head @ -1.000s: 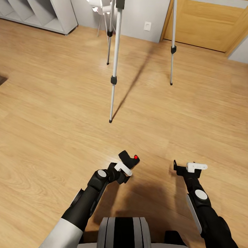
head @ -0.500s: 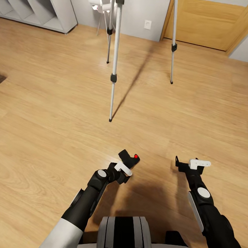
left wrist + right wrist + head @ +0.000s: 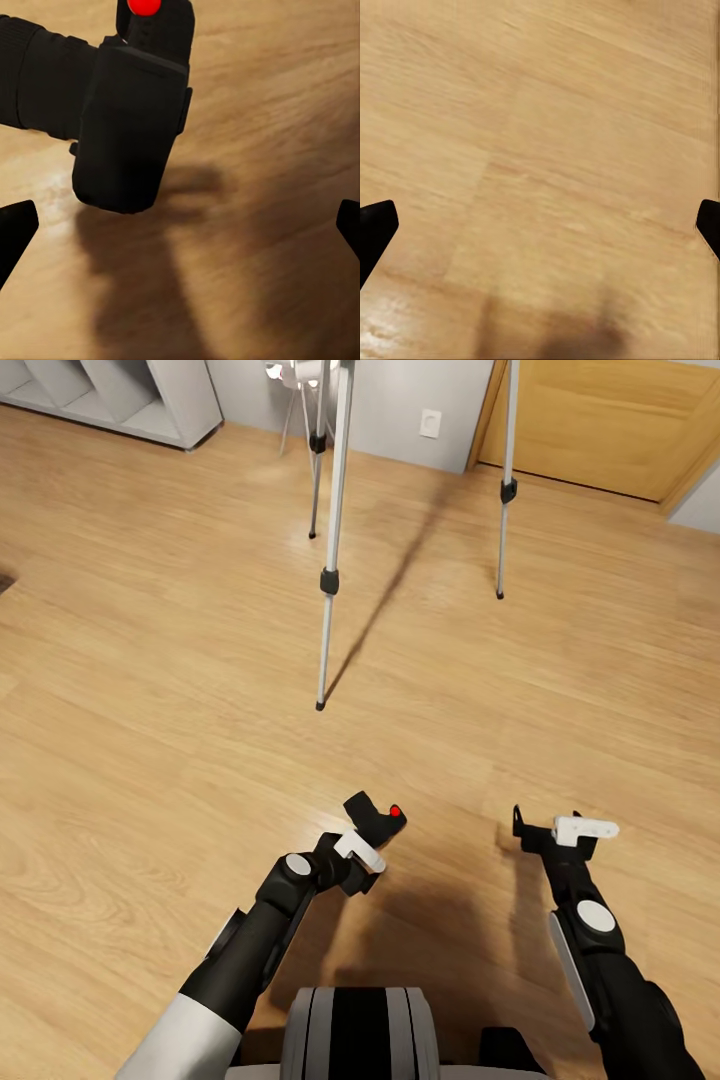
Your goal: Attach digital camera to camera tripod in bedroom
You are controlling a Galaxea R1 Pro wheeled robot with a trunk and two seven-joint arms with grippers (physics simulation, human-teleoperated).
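the digital camera is a small chunky black thing with a stubby lens poking out one side and a bright round red button on top, and in the left wrist view you get its boxy body up close with the lens off to the side, throwing a dark shadow on the wood floor below it. it sits right at the tip of the left gripper, out in front of the robot's trunk and a bit left of centre. weird bit: in the left wrist view the two black fingertips look spread far apart at the edges of the frame, and the camera isn't squeezed between them there, so i honestly can't tell whether the gripper really has a grip on it or not. the left arm is bent at the elbow and reaches forward and inward, wrist tilted up. the right arm stretches forward on the other side, with the right gripper held above bare floor, its fingers wide apart and nothing between them. the camera tripod stands further ahead on the floor, three silver legs with black joints and feet, well apart from both grippers. a wooden door and a grey shelf unit sit along the back wall.
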